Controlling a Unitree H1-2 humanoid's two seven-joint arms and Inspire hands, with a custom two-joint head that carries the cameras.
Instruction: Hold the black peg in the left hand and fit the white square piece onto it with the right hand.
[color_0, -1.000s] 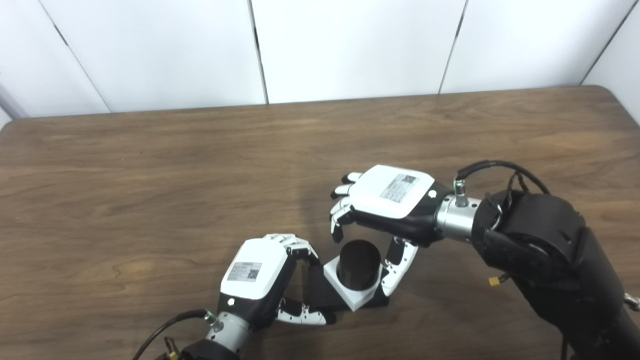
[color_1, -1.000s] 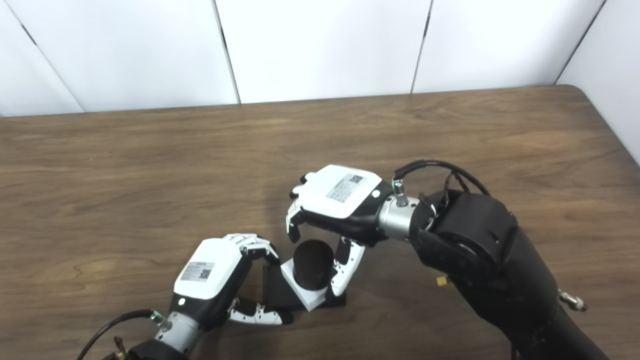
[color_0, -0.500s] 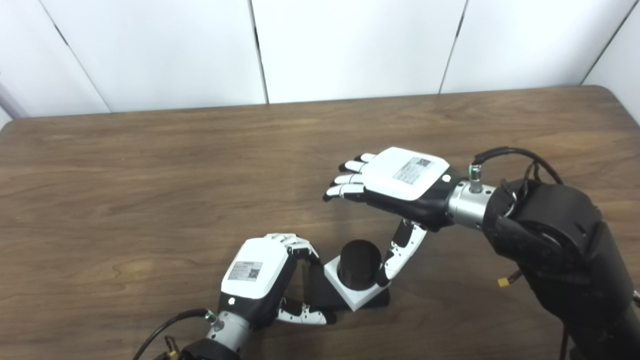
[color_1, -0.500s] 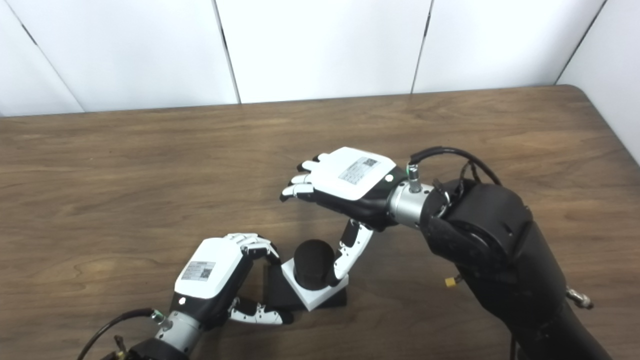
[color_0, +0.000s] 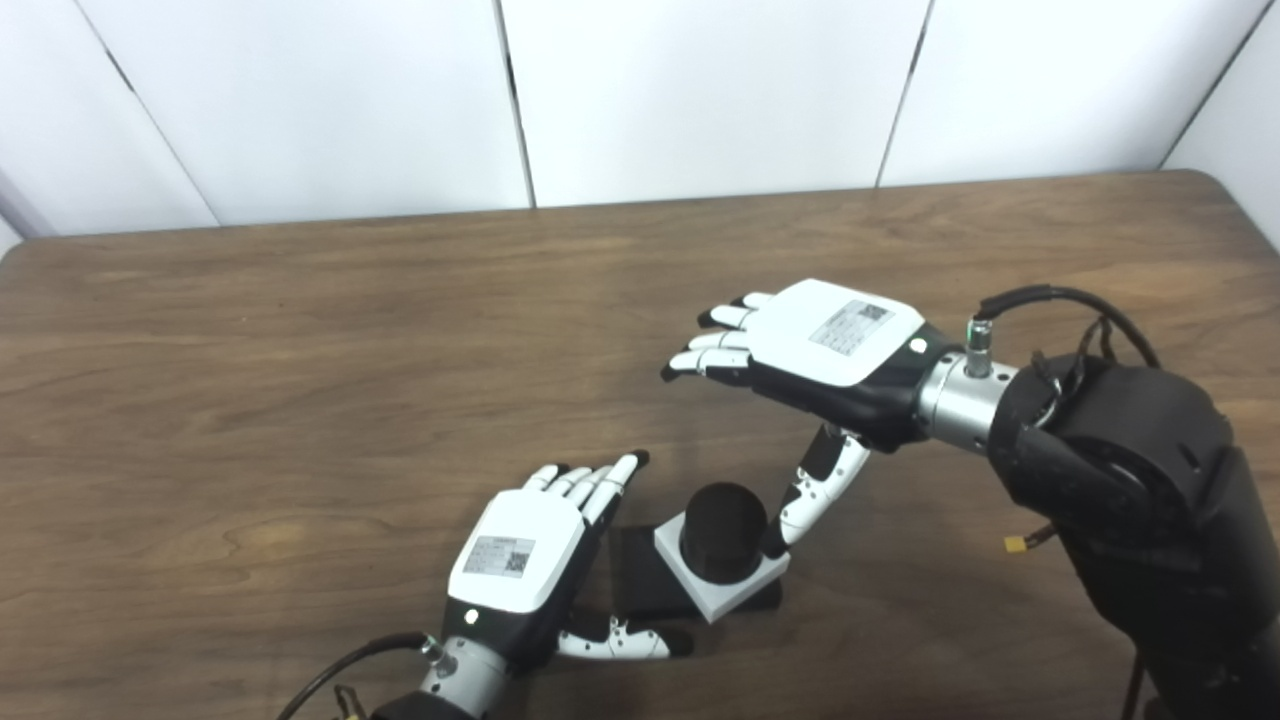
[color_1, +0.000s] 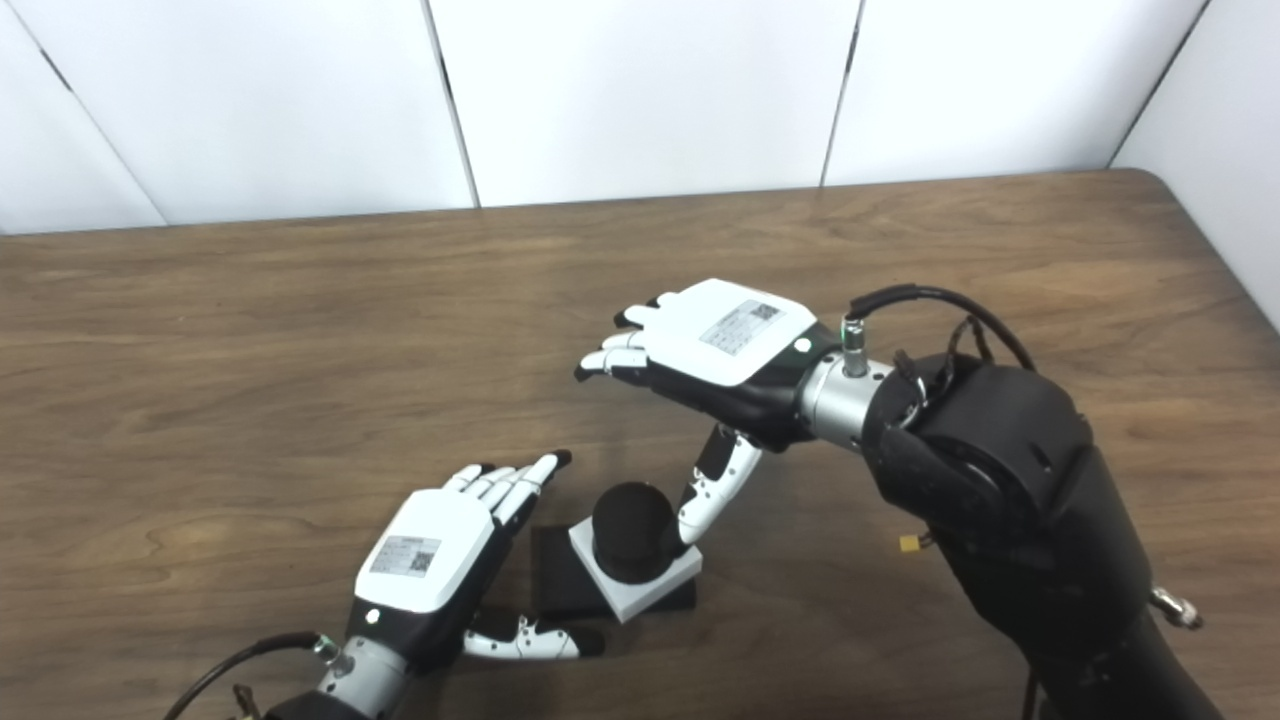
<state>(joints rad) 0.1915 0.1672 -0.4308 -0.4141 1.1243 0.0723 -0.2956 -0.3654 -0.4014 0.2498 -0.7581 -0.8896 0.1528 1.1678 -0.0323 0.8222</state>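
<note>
Left eye view: we are spreading our left hand (color_0: 520, 560) and right hand (color_0: 830, 350) wide, holding nothing; lower centre, the white square piece (color_0: 735, 585) is sitting on the black peg (color_0: 722, 520), looking rigid, light, best gripped by its flat sides.

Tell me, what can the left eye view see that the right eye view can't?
Only the left eye view shows the brown wooden table's rounded far-left corner. Only the right eye view shows a small silver fitting low on the right arm. Both show the white square piece sitting around the black round peg, the open left hand beside it, and the open right hand above, its thumb reaching down by the peg.
</note>
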